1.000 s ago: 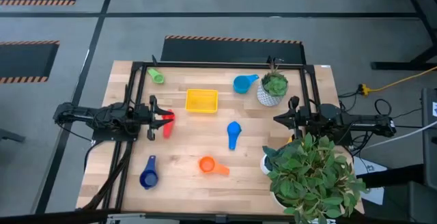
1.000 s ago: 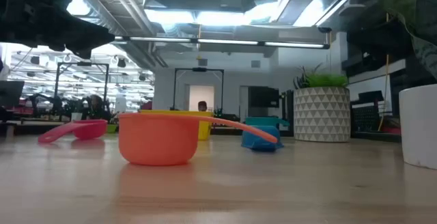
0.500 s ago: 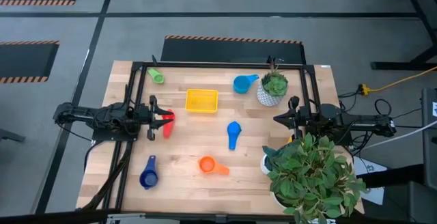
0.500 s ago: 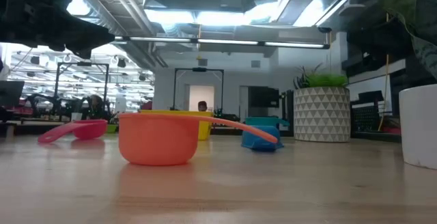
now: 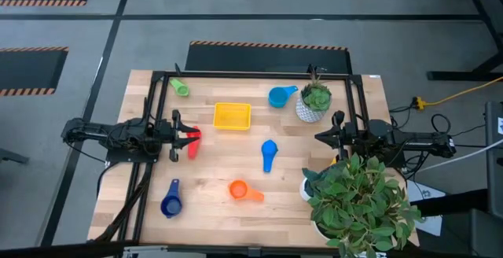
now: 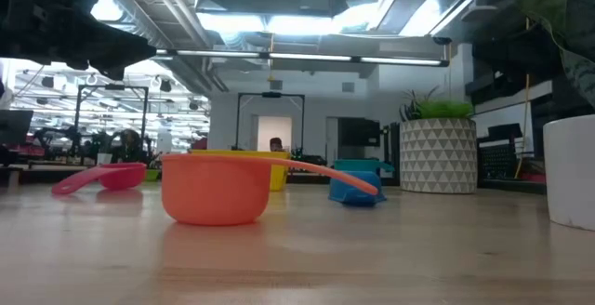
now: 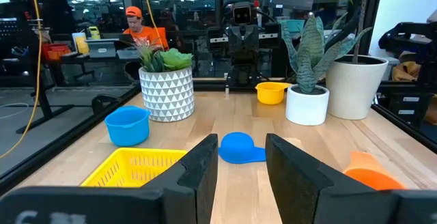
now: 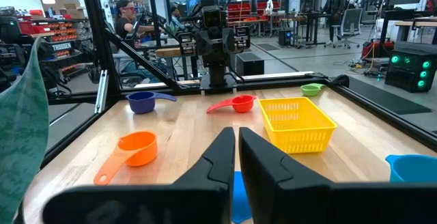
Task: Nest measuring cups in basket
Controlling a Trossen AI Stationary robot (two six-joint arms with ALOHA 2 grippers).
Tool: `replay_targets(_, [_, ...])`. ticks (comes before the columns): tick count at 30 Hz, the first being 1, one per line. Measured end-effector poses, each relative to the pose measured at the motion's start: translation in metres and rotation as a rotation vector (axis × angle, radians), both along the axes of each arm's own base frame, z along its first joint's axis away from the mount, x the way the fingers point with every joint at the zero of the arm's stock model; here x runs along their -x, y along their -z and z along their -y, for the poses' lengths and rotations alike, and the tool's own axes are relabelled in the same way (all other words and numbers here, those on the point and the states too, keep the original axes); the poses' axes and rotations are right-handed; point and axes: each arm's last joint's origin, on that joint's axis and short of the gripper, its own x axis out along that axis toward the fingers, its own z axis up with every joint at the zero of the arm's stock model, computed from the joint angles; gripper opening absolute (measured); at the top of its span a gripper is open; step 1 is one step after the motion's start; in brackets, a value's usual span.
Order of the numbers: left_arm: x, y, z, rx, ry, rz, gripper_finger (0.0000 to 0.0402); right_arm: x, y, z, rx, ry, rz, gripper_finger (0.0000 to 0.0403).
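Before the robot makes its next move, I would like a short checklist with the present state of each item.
1. Yellow plastic basket empty: ok.
2. All seven cups visible: ok; green, light blue, red, blue, orange, dark blue, yellow.
3. Any cup nested: not ok, none yet.
4. Left gripper open: ok, nothing held.
5. Right gripper open: not ok, shut and holding nothing.
6. White patterned plant pot apart from the basket: ok.

- light blue cup is cut off at the right wrist picture's edge.
- blue cup lies mostly hidden behind the right gripper's fingers.
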Motion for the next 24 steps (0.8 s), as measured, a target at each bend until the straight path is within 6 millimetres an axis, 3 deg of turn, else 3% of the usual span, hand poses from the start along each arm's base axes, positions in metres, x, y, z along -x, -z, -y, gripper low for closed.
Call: replay_targets(24, [0.0000, 0.0000, 0.0000, 0.000, 0.000, 0.000, 0.0117, 0.0000, -0.0007, 0.0002, 0.073, 0.009, 0.007, 0.0027])
